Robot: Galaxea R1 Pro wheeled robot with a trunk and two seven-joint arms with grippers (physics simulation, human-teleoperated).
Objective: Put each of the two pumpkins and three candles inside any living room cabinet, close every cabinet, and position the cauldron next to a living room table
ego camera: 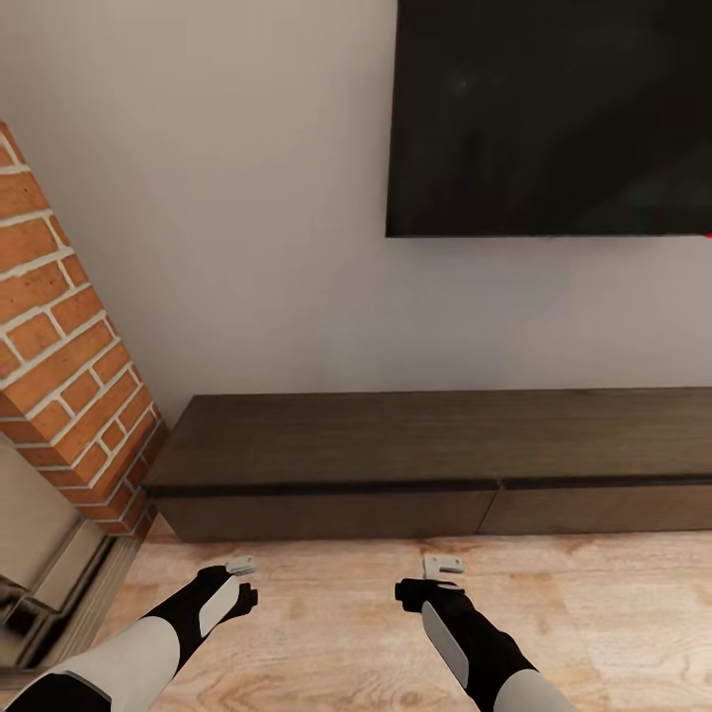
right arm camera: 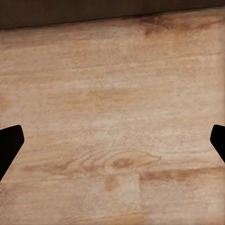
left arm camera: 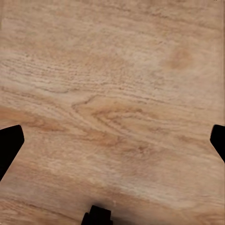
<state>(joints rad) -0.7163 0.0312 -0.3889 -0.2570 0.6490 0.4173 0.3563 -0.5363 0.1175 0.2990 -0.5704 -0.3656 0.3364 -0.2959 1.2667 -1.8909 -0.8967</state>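
Note:
The low dark-brown cabinet runs along the wall ahead of me, its two flat front panels flush and shut. My left gripper and right gripper hang over the plank floor just short of it. Both are open with nothing between their fingers. In the left wrist view the dark fingertips stand wide apart over bare wood. The right wrist view has its fingertips equally spread, with the cabinet's base at the far edge. The pumpkins, candles, cauldron and table are out of view.
A brick chimney rises at the left, with a beige fireplace surround at its foot. A large black screen hangs on the wall above the cabinet. Light wood floor lies between me and the cabinet.

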